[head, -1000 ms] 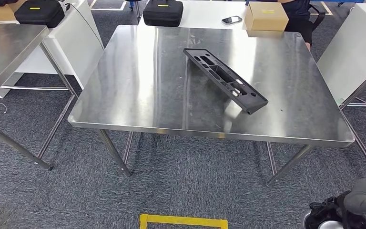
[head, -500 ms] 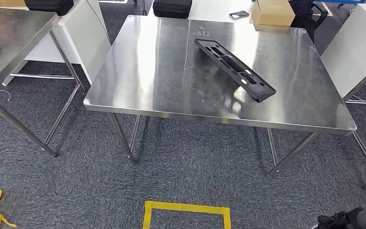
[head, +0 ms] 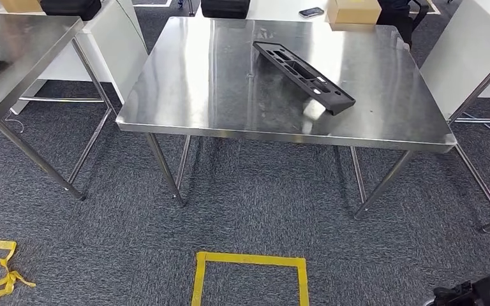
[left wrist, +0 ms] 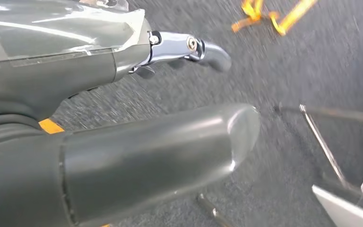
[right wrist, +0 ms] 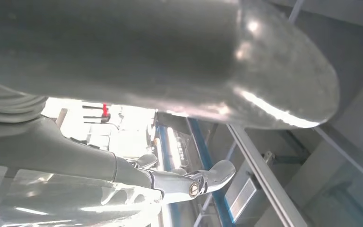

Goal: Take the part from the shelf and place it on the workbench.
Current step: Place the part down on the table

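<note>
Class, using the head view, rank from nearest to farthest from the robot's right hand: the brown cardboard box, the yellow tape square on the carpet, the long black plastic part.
1. Yellow tape square: on the carpet, left of the right hand.
2. Long black plastic part: on the steel table ahead.
3. Brown cardboard box: beyond that table's far edge.

workbench [head: 204, 95]: steel, on grey carpet | on it: black part [head: 303, 69], lying diagonal

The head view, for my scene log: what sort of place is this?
Probably a workshop or robot test lab: steel workbench holding a black part, yellow floor tape on grey carpet, equipment cases behind.
</note>
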